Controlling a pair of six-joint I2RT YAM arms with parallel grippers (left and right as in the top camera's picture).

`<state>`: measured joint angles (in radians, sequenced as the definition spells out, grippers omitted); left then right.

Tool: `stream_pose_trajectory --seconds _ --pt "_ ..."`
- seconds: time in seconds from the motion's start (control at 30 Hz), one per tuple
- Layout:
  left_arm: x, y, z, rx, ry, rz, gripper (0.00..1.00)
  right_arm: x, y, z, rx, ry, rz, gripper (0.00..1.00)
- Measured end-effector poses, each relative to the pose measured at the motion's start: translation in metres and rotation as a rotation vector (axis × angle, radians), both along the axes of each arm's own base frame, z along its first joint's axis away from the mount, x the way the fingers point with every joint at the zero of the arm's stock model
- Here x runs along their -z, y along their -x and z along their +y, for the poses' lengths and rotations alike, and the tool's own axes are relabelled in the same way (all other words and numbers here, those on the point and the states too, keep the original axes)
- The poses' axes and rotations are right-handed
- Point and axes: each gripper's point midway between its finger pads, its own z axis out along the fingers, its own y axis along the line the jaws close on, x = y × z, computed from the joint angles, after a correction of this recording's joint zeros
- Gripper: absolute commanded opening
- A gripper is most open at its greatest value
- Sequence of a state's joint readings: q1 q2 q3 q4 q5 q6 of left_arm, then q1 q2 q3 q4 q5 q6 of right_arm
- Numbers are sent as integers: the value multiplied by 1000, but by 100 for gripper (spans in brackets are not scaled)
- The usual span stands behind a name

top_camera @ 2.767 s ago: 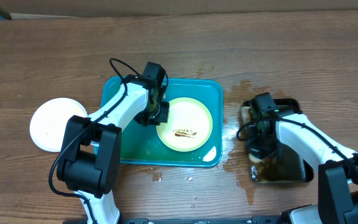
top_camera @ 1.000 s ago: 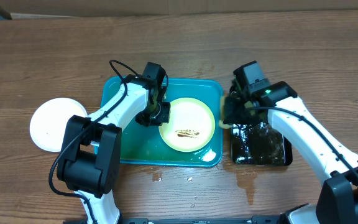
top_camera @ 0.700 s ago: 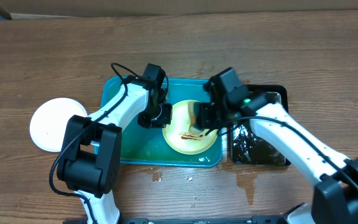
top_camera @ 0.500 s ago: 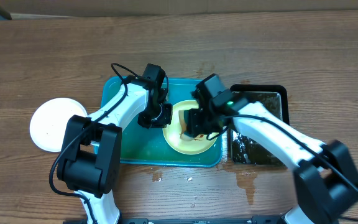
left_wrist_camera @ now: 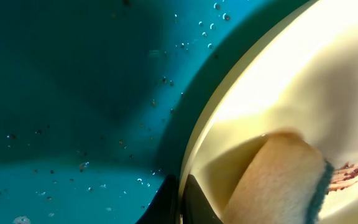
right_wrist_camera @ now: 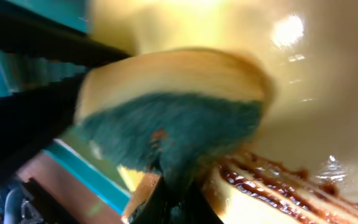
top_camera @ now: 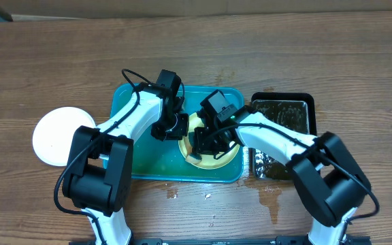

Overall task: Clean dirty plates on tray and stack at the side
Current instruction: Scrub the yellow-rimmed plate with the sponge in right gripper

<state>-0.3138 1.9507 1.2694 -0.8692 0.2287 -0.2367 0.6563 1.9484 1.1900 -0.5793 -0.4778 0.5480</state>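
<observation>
The left gripper (top_camera: 173,126) is clamped on the left rim of the pale yellow plate (top_camera: 218,158), which sits in the right half of the tray (top_camera: 138,146); the right gripper (top_camera: 201,141) pinches a sponge (right_wrist_camera: 173,118) — yellow, with a teal face — against the plate, beside a brown smear (right_wrist_camera: 272,186); a white plate (top_camera: 58,136) lies well left of the tray.

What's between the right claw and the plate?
A yellow-and-green sponge, held by the right gripper against the plate. The right wrist view shows it best.
</observation>
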Motion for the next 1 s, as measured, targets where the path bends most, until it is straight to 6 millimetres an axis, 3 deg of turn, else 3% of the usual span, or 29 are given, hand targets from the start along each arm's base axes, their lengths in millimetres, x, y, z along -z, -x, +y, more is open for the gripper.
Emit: stream_pose_trajectory --seconds 0.37,0.53,0.73,0.87,1.0 --pt "2 10 8 -25 -40 45 4 11 7 -41 48 208 58 4" --pt "2 10 11 -42 -44 51 4 10 -5 -73 118 282 61 4" --pt "1 11 19 -76 -46 71 4 7 -20 -94 142 322 14 4" --pt "2 12 21 -77 -55 73 4 -6 -21 -100 115 339 -25 4" --pt "-2 10 29 -85 -88 56 4 -45 -35 -97 123 299 -130 4"
